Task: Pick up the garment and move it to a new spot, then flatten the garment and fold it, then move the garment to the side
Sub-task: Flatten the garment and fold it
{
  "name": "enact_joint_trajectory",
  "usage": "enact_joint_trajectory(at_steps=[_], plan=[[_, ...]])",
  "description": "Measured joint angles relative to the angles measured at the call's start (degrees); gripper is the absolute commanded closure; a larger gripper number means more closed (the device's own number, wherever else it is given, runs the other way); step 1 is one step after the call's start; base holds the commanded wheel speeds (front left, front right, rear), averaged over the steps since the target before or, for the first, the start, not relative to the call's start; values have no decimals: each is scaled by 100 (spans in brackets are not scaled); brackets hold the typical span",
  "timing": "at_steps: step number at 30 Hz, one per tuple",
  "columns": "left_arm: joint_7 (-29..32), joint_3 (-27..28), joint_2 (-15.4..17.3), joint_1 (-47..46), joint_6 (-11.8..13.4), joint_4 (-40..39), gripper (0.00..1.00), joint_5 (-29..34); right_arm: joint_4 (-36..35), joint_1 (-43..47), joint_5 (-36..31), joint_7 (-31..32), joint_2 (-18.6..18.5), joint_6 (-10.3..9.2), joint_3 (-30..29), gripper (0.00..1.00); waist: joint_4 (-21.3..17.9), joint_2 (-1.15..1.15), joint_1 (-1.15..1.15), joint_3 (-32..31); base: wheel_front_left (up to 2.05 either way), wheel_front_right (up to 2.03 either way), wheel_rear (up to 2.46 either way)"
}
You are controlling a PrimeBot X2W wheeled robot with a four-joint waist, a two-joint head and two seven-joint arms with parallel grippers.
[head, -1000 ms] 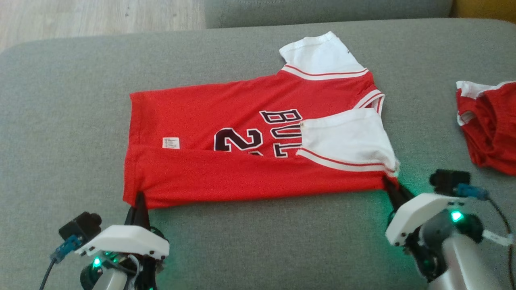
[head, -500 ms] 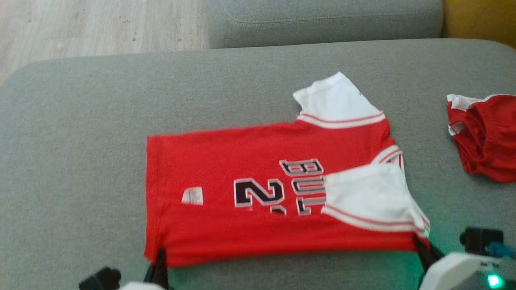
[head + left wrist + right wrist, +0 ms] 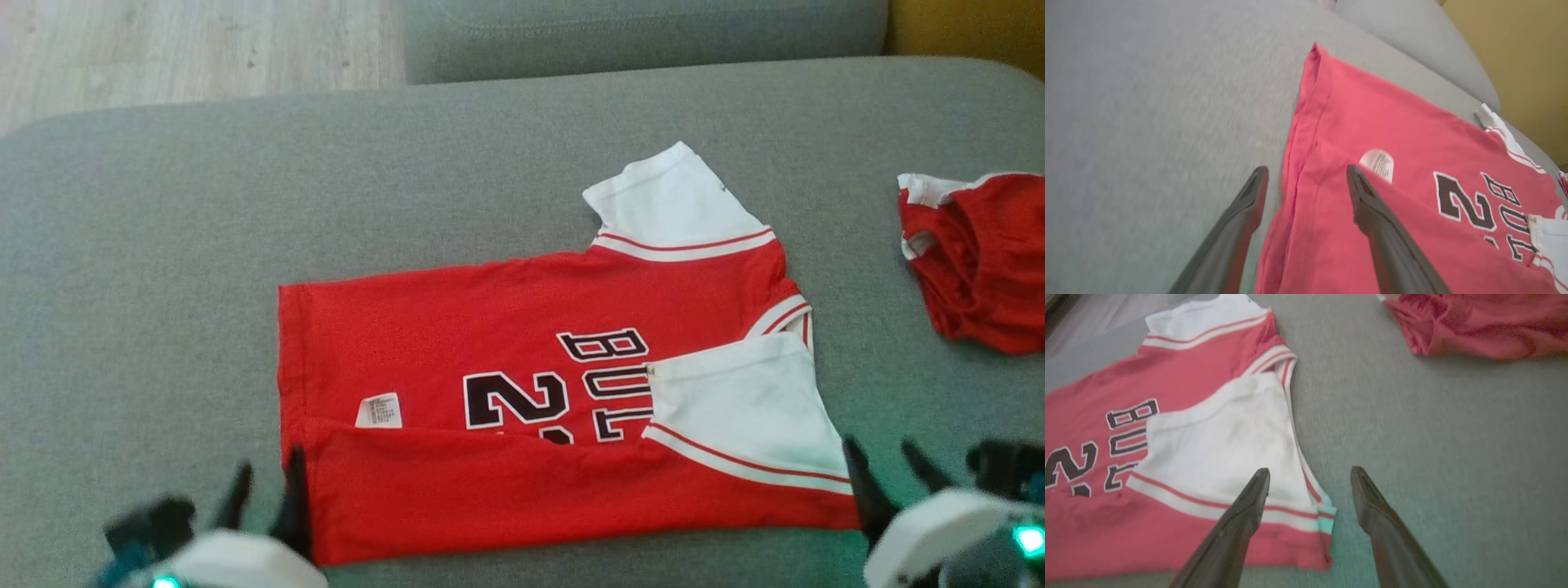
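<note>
- We see a red garment (image 3: 424, 327) with white sleeves, red-striped white trim and black, white-edged lettering.
- We see a grey cushion (image 3: 163, 245) and a red-and-white cloth (image 3: 988, 269).

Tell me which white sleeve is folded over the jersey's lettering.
The near sleeve, beside the right gripper, covers part of the letters; the far sleeve sticks out onto the sofa.

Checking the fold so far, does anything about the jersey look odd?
The jersey is folded on one side only: its near sleeve lies over the lettering, while the far sleeve sticks out flat. The folded edge hides part of the number. Another red garment lies crumpled at right.
</note>
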Motion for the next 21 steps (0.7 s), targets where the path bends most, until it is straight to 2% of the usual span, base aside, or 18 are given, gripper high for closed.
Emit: enact_joint_trajectory(at_steps=[6, 9, 15, 21], plan=[[638, -77, 880, -1181, -107, -396, 0, 637, -432, -1001, -247, -9, -15, 0, 213, 0, -43, 0, 1, 266, 0, 0, 0], [1009, -137, 1076, -1753, -185, -437, 0, 692, -480, -1516, -308, 48, -108, 0, 485, 0, -78, 0, 1, 462, 0, 0, 0], [1508, -300, 1171, -2466, -202, 19, 0, 879, -402, -2396, -345, 65, -272, 0, 920, 0, -156, 0, 2, 952, 0, 0, 0], [1622, -464, 1094, -2902, -198, 572, 0, 1070, -327, -2703, -282, 62, -374, 0, 1095, 0, -199, 0, 2, 1382, 0, 0, 0]])
